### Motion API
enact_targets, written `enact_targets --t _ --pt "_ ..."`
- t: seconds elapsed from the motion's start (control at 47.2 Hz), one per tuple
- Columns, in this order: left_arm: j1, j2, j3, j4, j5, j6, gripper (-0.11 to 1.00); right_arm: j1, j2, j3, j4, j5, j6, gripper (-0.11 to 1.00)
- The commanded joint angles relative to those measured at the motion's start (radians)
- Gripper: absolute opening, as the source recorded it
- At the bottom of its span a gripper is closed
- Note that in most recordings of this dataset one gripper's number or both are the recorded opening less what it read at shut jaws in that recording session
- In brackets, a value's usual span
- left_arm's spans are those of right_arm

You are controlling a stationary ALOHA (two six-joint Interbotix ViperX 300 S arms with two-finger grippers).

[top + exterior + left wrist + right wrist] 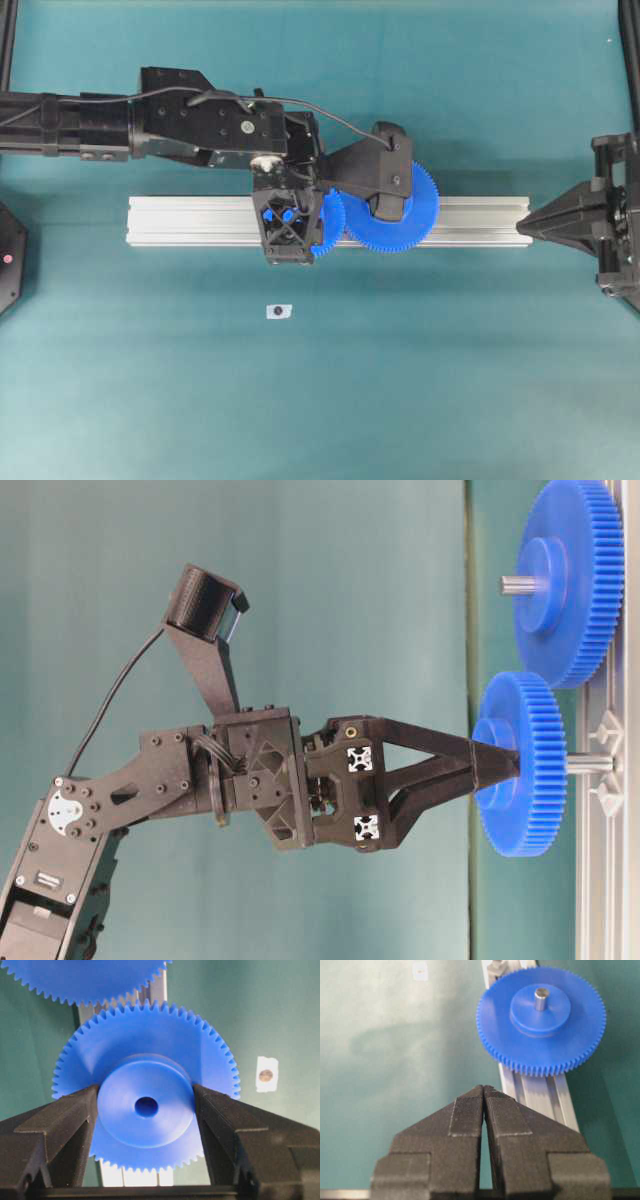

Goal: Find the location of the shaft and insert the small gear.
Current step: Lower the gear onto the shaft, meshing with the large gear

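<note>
No readable text, brand, number or sign anywhere. Only a small white sticker (279, 311) with a dark round dot, below centre on the green table (450, 380).

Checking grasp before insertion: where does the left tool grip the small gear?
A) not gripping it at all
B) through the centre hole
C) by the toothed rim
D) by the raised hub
D: in the left wrist view the left tool has a finger pressed on each side of the raised hub of the small gear, leaving the teeth and the centre hole free.
</note>
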Motion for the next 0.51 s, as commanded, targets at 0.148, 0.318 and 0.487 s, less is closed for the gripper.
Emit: enact_targets --t 0.148,0.318,0.487 --pt "0.008 -0.026 -0.031 0.005 -0.003 -0.005 0.65 -0.002 0.005 -0.011 0.0 -0.011 0.011 0.04" --pt "0.008 -0.026 -0.049 0.005 -0.003 -0.006 0.92 -0.002 0.006 -0.011 0.0 -0.009 0.011 0.04" --pt "0.008 -0.026 -0.054 0.005 -0.002 -0.005 0.9 -0.002 0.005 -0.011 0.0 -0.009 0.011 0.04"
